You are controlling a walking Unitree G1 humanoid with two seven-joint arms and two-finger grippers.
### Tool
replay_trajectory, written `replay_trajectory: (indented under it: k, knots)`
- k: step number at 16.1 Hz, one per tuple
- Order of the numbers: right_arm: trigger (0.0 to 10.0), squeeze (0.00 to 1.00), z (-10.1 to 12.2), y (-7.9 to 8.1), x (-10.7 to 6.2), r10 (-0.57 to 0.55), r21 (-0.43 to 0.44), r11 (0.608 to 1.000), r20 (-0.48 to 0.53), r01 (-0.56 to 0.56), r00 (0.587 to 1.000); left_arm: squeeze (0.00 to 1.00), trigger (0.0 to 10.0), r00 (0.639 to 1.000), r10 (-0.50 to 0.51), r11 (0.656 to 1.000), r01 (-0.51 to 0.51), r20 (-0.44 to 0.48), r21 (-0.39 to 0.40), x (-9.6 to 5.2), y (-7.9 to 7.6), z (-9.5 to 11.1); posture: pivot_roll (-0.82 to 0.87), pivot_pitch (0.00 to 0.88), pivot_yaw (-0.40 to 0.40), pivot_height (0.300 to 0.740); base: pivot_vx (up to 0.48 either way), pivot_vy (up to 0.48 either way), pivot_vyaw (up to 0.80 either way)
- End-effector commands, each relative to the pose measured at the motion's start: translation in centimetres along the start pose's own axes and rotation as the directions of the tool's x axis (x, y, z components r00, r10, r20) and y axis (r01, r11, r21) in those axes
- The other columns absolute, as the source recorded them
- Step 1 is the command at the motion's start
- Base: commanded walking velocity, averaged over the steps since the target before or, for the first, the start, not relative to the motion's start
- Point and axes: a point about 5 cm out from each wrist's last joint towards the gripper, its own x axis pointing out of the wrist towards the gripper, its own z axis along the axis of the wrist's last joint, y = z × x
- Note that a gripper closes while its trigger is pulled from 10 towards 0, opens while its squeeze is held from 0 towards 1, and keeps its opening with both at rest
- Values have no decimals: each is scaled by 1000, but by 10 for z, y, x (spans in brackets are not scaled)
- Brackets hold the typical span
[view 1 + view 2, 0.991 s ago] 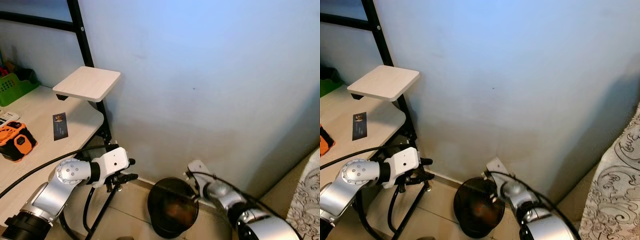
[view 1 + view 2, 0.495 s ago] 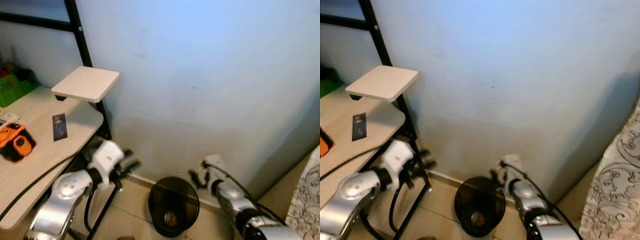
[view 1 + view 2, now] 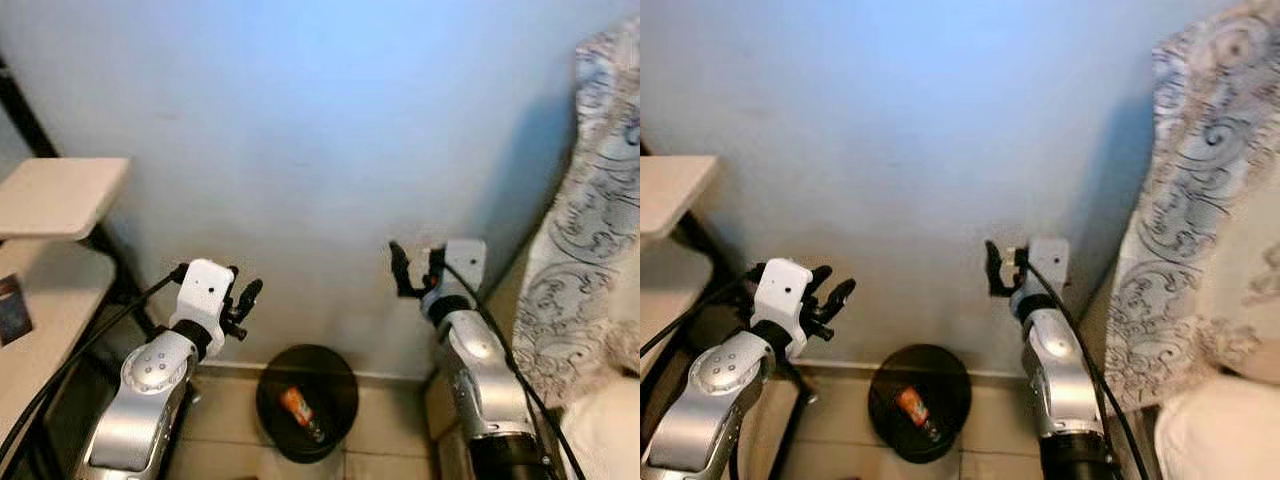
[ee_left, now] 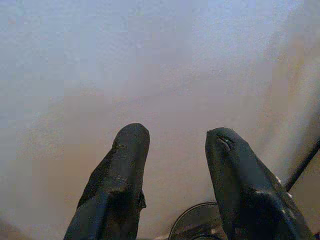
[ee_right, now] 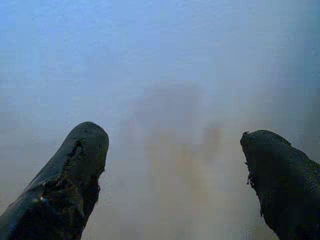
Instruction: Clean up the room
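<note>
Change: both arms have risen from beside the bin to hang raised before the wall; the camera has swung right too, so the desk slides to the left edge and patterned fabric fills the right.
Left gripper (image 3: 243,303): lifted above and left of the bin, black fingers (image 4: 118,178) parted a little, nothing between them.
Right gripper (image 3: 414,270): raised toward the wall on the right, fingers spread wide and empty; the right wrist view looks past them at bare wall.
Bin (image 3: 342,404): round, black, open-topped, on the tiled floor against the wall, between the two arms and below them.
Item in bin (image 3: 295,405): small orange-red piece lying at the bottom; too small to say what it is.
Handling, judged: the item looks light and small, so a pinch across its narrow width would serve. The bin looks a thin, stiff shell, light enough to tip; its rim is the sensible hold.
Wall (image 3: 320,130): smooth, matte, pale blue.
Desk (image 3: 55,195): pale wood-grain boards on a black metal frame, far left.
Fabric (image 3: 590,230): soft drape, grey scroll pattern on cream.
Progress, judged: this item is binned; other clutter remains to be found.
</note>
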Motion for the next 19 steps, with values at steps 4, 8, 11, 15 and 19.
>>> replay_trajectory:
  k: [4,8,11,15,19]
  knots:
    - [10000,1000,15,4,-16,-52,-5,999,-68,51,996,0,10000,996,82,997,-82,-18,12,-9,7,-3,149,0,-7,740,0,0,-773]
    - [10000,1000,17,1,-16,-62,-130,990,-66,53,996,0,10000,997,79,997,-79,-15,5,0,4,-1,121,0,-3,740,0,0,-777]
    - [10000,1000,17,-2,-17,-55,-92,995,-90,47,994,0,10000,998,69,998,-69,-7,8,2,0,1,122,0,-8,740,0,0,-783]
    - [10000,1000,6,-9,-18,-79,-114,991,-120,65,990,0,10000,996,84,996,-84,-2,29,1,2,1,155,0,-29,740,0,0,-784]
    - [10000,1000,-5,-18,-24,-92,-129,989,-138,75,986,0,10000,970,228,974,-226,84,-28,0,11,6,137,0,-21,740,0,0,-781]
